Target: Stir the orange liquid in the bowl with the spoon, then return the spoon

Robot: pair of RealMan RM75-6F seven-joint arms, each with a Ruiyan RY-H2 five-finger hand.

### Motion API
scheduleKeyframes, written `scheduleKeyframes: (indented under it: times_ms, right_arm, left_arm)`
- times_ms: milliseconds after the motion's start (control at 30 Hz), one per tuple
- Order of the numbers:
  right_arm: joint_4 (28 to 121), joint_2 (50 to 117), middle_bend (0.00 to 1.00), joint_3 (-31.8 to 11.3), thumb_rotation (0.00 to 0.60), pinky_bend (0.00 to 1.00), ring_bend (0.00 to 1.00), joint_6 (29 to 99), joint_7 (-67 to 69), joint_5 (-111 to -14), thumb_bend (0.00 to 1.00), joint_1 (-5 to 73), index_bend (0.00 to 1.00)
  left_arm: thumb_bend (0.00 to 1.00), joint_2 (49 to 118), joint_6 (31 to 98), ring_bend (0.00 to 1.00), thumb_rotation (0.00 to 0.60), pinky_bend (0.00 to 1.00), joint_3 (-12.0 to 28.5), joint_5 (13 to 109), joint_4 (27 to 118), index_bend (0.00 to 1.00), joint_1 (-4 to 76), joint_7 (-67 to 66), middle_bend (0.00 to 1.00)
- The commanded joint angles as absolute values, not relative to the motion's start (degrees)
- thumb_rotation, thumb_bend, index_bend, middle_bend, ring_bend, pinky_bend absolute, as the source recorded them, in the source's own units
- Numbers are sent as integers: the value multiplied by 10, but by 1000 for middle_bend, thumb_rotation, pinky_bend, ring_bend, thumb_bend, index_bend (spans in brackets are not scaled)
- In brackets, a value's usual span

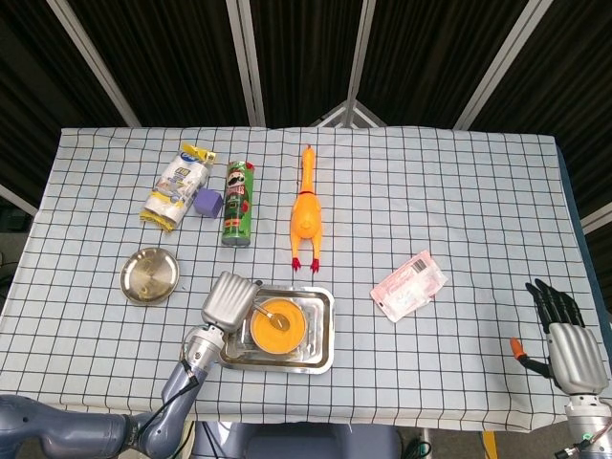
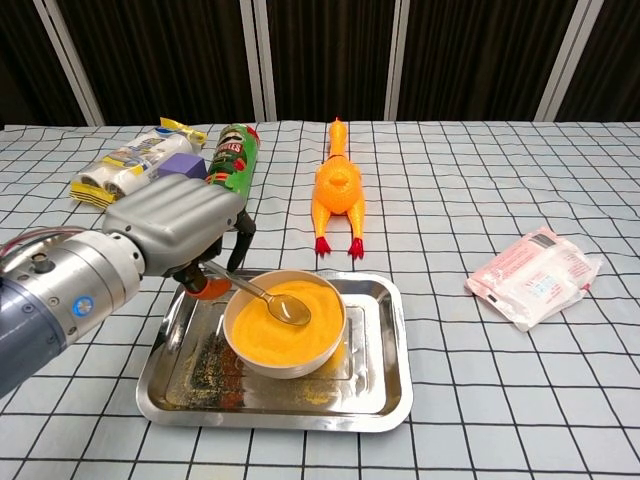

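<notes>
A: Item one, your left hand. Where does it sit?

B: At the far-left corner of the steel tray, fingers closed round the handle of the spoon. You are holding it, no gap in the grip.

A: And the spoon's working end?

B: Its scoop lies in the orange liquid, about the middle of the bowl, handle slanting up and left toward your fingers. The head view shows the same: spoon across the bowl, left hand at the tray's left edge.

A: Bowl placement?

B: Inside the tray, toward its left-centre. Dark and yellow residue marks the tray floor in front of it.

A: Item two, your right hand.

B: Right hand is at the far right edge of the table, well apart from everything. Fingers stretched out, slightly spread, holding nothing. Only the head view shows it.

A: Remaining stock on the checked cloth?

B: Rubber chicken behind the tray, head pointing away from you. Green crisp can lying to its left. Purple block just beside the can, touching a white and yellow packet. Round metal dish left of the tray, apart from it. Pink and white pouch to the right of the tray.
</notes>
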State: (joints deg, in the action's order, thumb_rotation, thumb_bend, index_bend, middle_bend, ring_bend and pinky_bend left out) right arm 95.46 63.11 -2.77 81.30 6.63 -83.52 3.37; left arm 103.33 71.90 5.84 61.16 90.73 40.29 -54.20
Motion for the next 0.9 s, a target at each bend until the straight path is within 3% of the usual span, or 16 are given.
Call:
scheduleKeyframes:
  times_ms: [33, 467, 900]
  right_arm:
    - [955, 631, 0, -28, 600, 0, 0, 813, 66, -835, 404, 34, 0]
    - [955, 631, 0, -28, 600, 0, 0, 812, 67, -835, 404, 34, 0]
    - [956, 630, 0, -27, 600, 0, 0, 812, 67, -835, 404, 34, 0]
  left_arm:
    - [426, 1033, 719, 993, 600, 973, 59, 612, 907, 571, 403, -542, 1000]
    - [427, 1036, 716, 992, 600, 973, 60, 617, 905, 572, 401, -540, 1000]
    - [501, 1038, 715, 992, 600, 973, 62, 616, 904, 597, 399, -544, 1000]
